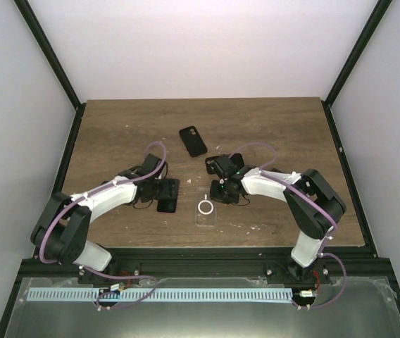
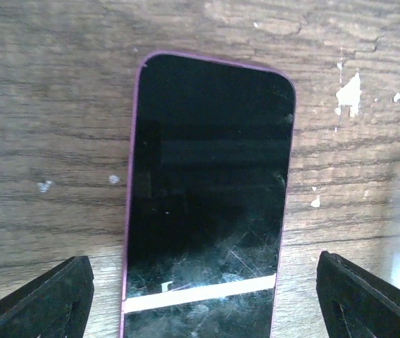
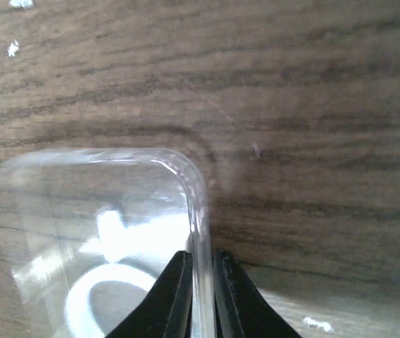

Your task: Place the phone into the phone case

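Note:
The phone (image 2: 207,183), a black slab with a glossy scratched screen and a thin purple rim, lies flat on the wooden table (image 1: 115,134). My left gripper (image 2: 207,299) is open, with one finger on each side of the phone's near end and neither touching it. In the top view the phone (image 1: 168,197) lies at the left arm's tip. The clear phone case (image 3: 101,211), with a white ring on its back, lies just right of it (image 1: 205,211). My right gripper (image 3: 201,282) is shut on the case's thin side wall near a corner.
A black slab with a corner camera cutout (image 1: 193,141) lies further back near the table's middle. White specks dot the wood. Dark frame posts (image 1: 48,53) rise at the table's back corners.

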You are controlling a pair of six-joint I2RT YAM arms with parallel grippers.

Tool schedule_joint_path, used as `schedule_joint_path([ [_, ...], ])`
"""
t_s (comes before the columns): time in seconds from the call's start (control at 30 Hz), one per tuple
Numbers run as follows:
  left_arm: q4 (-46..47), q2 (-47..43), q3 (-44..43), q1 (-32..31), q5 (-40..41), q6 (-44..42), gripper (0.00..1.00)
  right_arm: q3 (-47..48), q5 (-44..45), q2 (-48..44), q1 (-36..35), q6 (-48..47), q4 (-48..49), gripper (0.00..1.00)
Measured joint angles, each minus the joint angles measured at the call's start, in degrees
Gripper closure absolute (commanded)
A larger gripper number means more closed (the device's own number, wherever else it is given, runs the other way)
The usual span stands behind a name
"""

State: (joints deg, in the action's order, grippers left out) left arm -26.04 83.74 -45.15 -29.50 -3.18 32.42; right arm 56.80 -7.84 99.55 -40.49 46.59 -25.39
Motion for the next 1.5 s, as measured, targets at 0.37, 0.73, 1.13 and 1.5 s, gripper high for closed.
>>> schedule_joint_path([
  [0.37, -2.9, 5.8, -4.2, -3.6, 4.3, -1.2, 0.10, -2.8, 0.1, -6.0, -1.0, 2.9, 3.4, 0.50],
  [0.73, -4.6, 9.8, -6.9, -4.0, 7.1, -2.9, 0.13, -11.0, 0.9, -15.8, -1.0, -0.4, 8.8, 0.46],
  [1.13, -4.7, 12.9, -8.6, -6.3, 7.7, -3.7, 0.14, -13.5, 1.3, -17.1, -1.0, -2.1, 12.0, 0.45],
  [1.5, -4.9, 13.8, -9.3, -6.5, 9.6, -4.1, 0.29, -17.8, -0.3, -17.6, -1.0, -2.1, 14.6, 0.47],
])
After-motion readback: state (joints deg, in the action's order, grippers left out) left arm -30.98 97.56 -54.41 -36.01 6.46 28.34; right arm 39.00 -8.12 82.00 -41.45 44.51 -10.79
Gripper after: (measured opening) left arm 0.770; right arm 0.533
